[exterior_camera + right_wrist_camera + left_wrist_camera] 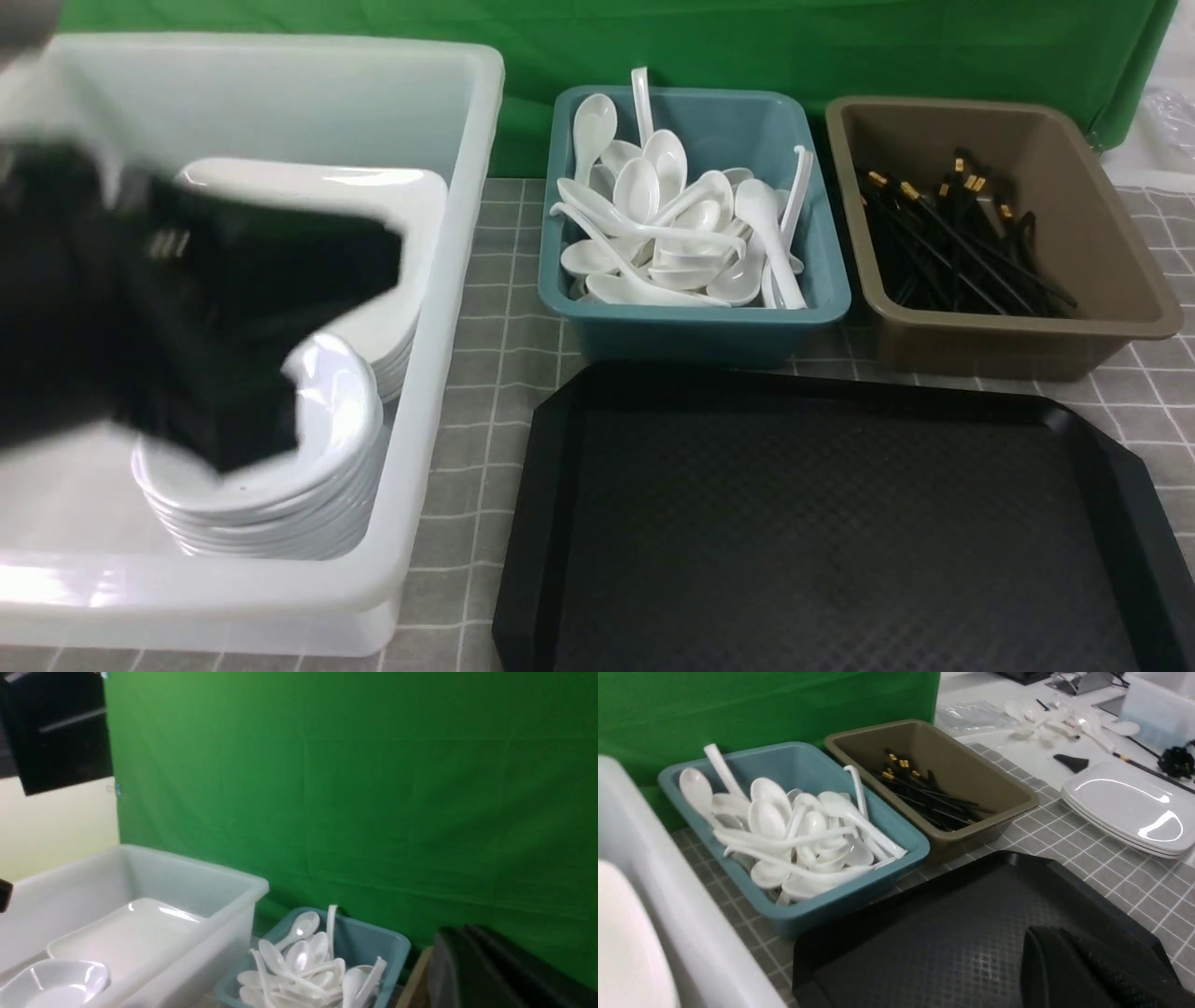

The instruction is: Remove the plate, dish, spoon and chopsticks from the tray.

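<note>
Black tray [822,523] looks bare: task reads done. Left tool [224,439] pressed together, empty, over dish stack [271,504] left of tray; right tool [490,970] closed too.

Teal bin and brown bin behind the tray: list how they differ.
Colour: the teal bin is blue-green, the brown bin dull tan.
Contents: the teal bin holds a heap of white soup spoons; the brown bin holds black chopsticks with gold bands.
Position: the teal bin sits nearer the white tub, the brown bin farther right.
Shared: both are rectangular, open-topped, side by side on the checked cloth.
</note>
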You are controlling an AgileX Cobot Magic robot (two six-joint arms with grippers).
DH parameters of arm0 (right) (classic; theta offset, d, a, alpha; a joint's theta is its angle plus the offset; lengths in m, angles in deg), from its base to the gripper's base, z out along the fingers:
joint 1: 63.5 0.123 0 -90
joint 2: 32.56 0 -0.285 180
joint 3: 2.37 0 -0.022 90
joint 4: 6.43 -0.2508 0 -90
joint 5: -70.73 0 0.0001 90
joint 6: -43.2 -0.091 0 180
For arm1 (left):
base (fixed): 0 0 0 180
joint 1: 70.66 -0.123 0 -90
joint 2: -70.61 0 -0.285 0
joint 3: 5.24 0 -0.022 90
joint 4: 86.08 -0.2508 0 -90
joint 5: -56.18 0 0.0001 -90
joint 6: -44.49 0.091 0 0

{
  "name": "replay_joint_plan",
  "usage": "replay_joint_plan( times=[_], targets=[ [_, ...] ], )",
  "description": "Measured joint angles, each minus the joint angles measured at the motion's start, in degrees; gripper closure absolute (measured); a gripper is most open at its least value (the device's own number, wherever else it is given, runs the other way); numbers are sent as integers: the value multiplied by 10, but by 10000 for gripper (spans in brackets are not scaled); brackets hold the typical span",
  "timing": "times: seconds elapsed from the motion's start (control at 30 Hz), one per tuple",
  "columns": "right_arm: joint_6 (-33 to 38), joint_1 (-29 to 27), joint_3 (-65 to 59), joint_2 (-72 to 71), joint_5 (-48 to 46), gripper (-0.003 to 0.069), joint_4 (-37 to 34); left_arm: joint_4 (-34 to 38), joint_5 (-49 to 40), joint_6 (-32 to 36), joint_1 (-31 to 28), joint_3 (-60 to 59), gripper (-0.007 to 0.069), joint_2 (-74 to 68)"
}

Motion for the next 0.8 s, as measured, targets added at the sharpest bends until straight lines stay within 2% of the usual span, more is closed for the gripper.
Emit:
replay_joint_plan(
  times=[0.13,0.23,0.4,0.8],
  targets=[
    [-27,0,-129,-75,131,637,0,1,60,-18,0,-114,622,79],
    [-37,0,-165,-95,156,637,-4,3,85,-24,0,-172,622,126],
    [-57,0,-184,-99,165,616,-8,4,102,-28,0,-216,622,172],
    [-59,0,-184,-99,165,587,-8,-1,109,-28,0,-219,620,181]
  ],
)
